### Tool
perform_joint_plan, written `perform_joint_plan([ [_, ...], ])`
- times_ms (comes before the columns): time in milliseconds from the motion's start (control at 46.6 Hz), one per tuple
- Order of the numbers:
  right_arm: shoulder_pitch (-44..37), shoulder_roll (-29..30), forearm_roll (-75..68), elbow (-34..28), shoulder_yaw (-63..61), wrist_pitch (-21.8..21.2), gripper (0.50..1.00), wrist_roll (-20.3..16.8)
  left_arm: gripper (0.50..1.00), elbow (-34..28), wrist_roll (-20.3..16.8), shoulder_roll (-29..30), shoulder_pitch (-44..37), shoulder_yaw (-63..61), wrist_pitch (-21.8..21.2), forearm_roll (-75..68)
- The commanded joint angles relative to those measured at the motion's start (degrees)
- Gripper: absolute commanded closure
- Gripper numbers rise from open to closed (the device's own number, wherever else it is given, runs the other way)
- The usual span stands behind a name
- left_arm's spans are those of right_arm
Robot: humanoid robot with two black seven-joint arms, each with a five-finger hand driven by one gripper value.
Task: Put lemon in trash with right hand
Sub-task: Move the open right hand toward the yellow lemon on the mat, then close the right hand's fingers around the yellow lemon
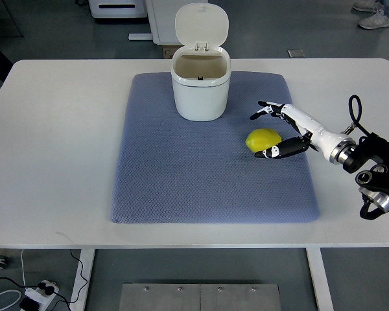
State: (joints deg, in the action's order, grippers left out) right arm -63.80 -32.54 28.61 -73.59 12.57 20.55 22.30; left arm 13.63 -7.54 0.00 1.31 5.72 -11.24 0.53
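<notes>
Lemon-handling surface first: we are working on the blue mat (181, 181), trash bin (201, 84) standing open at its far edge. Right of and nearer than the bin, the right hand (280, 133) is spreading its fingers around, not yet gripping, the lemon (263, 139). We are judging it light, firm, prone to rolling; grasp across its middle.

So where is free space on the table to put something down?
The blue-grey quilted mat is bare left of the white lidded trash bin and along its near edge. The white table left of the mat is free. Crowded: around the yellow lemon and right hand.
</notes>
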Motion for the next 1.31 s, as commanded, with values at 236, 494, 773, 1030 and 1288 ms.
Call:
perform_joint_plan([
  [236, 0.1, 5.4, -0.1, 7.5, 2.5, 0.1, 0.5, -0.2, 0.5, 0.0, 0.0, 0.0, 0.0, 0.0, -0.1, 0.0],
  [494, 0.2, 6.6, -0.1, 10.0, 3.4, 0.1, 0.5, -0.1, 0.5, 0.0, 0.0, 0.0, 0.0, 0.0, 0.1, 0.0],
  [773, 0.4, 6.5, 0.0, 10.8, 4.0, 0.1, 0.511, 0.8, 0.5, 0.0, 0.0, 0.0, 0.0, 0.0, -0.1, 0.0],
  [1030, 0.1, 6.4, 0.0, 10.8, 5.3, 0.1, 0.519, 1.4, 0.5, 0.0, 0.0, 0.0, 0.0, 0.0, 0.1, 0.0],
  [1288, 0.1, 6.5, 0.0, 12.7, 6.0, 0.1, 0.628, 1.6, 0.5, 0.0, 0.0, 0.0, 0.0, 0.0, -0.1, 0.0],
])
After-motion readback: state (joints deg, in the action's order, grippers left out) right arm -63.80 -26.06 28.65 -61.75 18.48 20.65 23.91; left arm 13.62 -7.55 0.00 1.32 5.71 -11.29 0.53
